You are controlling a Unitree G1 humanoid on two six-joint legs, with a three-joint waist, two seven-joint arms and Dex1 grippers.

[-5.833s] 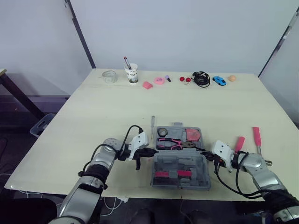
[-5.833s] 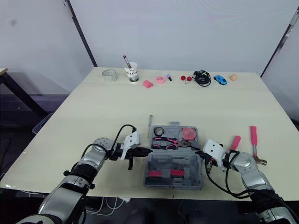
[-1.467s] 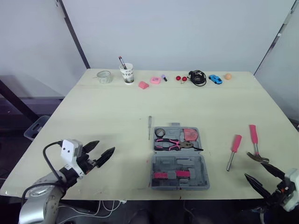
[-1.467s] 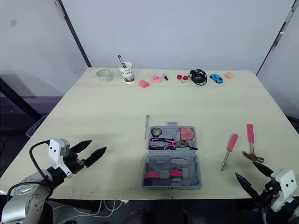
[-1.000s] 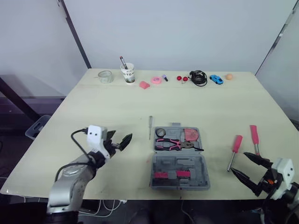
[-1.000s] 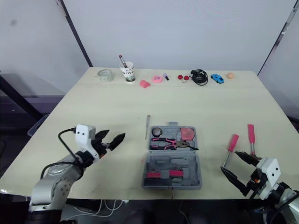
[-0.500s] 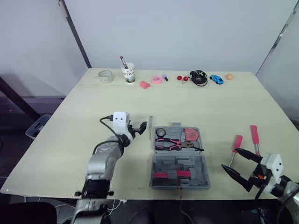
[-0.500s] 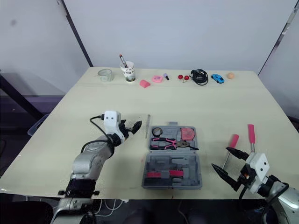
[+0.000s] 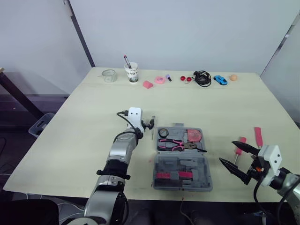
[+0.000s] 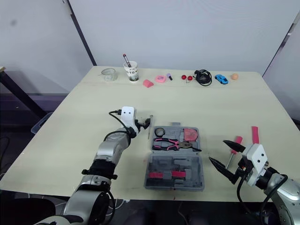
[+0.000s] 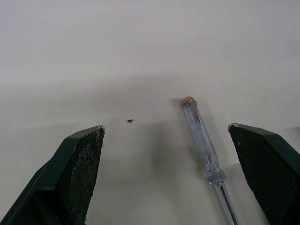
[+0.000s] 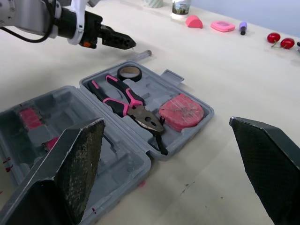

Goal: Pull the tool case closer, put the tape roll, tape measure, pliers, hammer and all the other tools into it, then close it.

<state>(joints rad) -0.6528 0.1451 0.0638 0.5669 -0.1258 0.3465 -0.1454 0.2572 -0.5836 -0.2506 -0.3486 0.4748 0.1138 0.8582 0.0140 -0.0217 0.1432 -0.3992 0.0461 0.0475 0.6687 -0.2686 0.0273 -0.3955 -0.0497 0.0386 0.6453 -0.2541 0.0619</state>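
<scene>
The grey tool case (image 9: 201,171) lies open near the table's front edge. Its far half holds a black tape roll (image 9: 162,133), pink-handled pliers (image 9: 171,143) and a pink tape measure (image 9: 193,135). Just left of the case lies a clear-handled screwdriver (image 11: 201,140), and my left gripper (image 9: 150,124) is open with its fingers on either side of the handle. My right gripper (image 9: 227,152) hangs open to the right of the case. Past it lie a pink-handled screwdriver (image 9: 239,145) and a pink-handled hammer (image 9: 257,137).
Along the far edge stand a glass jar (image 9: 108,76), a paper cup with a pen (image 9: 132,73), small pink items (image 9: 160,80), red cherries (image 9: 186,78), a black cable (image 9: 202,78), a blue toy car (image 9: 220,80) and an orange ball (image 9: 233,77).
My left arm has swung from the front left in to the clear screwdriver. My right gripper has risen and moved left toward the case. Both stay open.
</scene>
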